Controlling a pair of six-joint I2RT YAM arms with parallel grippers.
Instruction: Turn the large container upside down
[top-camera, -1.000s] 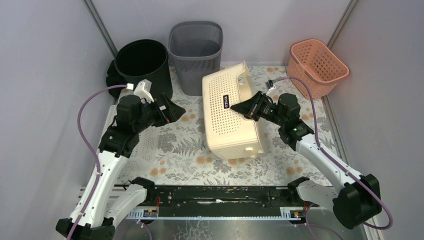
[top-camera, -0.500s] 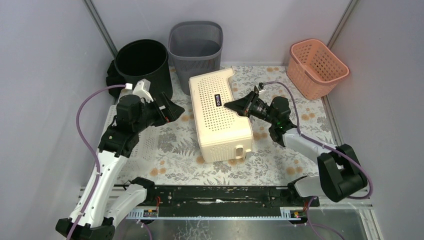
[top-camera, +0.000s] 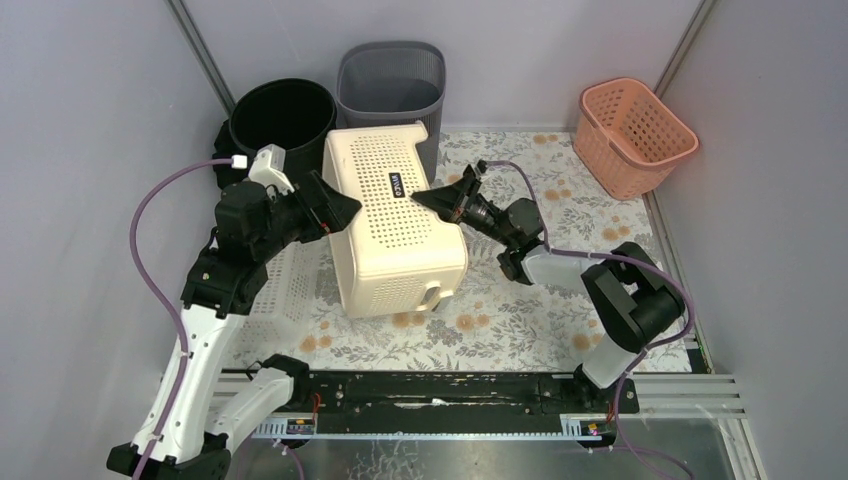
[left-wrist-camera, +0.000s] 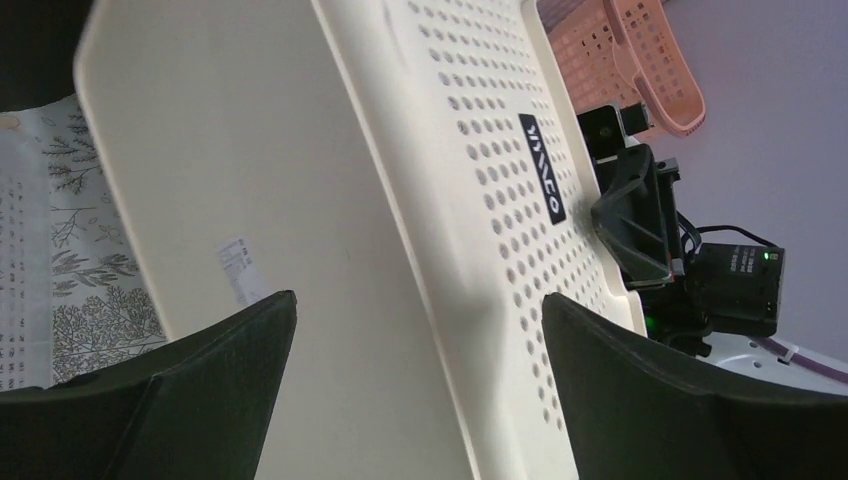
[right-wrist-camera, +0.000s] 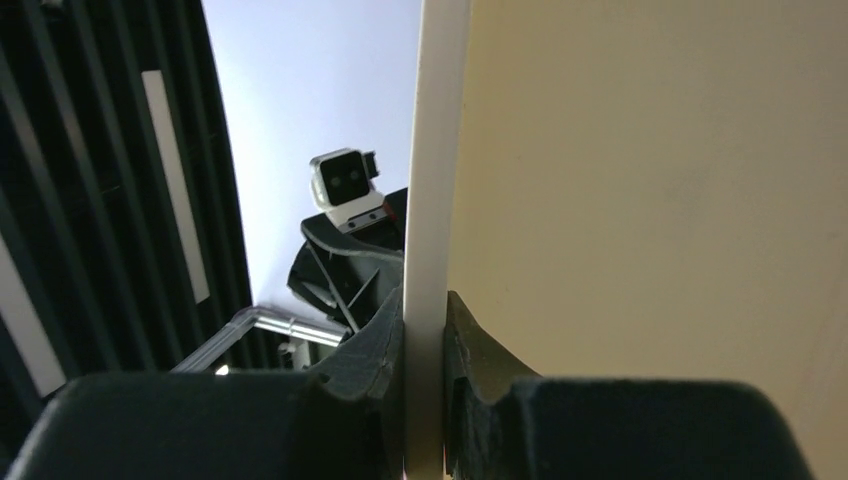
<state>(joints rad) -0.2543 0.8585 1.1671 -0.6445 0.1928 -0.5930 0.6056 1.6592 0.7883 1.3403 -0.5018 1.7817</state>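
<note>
The large container (top-camera: 395, 225), a cream perforated basket, sits mid-table between the 2 grippers, tipped so that a perforated long wall with a dark label faces up. The right gripper (top-camera: 425, 197) reaches in from the right at the container's far right edge; in its wrist view its fingers (right-wrist-camera: 375, 340) are pinched tight on a thin cream edge of the container (right-wrist-camera: 650, 200). The left gripper (top-camera: 335, 208) is at the container's left side, its jaws spread wide around the smooth, unperforated face bearing a small sticker (left-wrist-camera: 238, 270); whether the fingers touch it cannot be told.

Just beyond the container stand a black bin (top-camera: 285, 120) and a grey basket (top-camera: 390, 85), both close to its far end. A pink basket (top-camera: 635, 130) stands well apart at the far right. A white perforated piece (top-camera: 275, 290) lies on the floral cloth (top-camera: 520, 320) at the left, partly hidden by the left arm. The container's opening is not visible.
</note>
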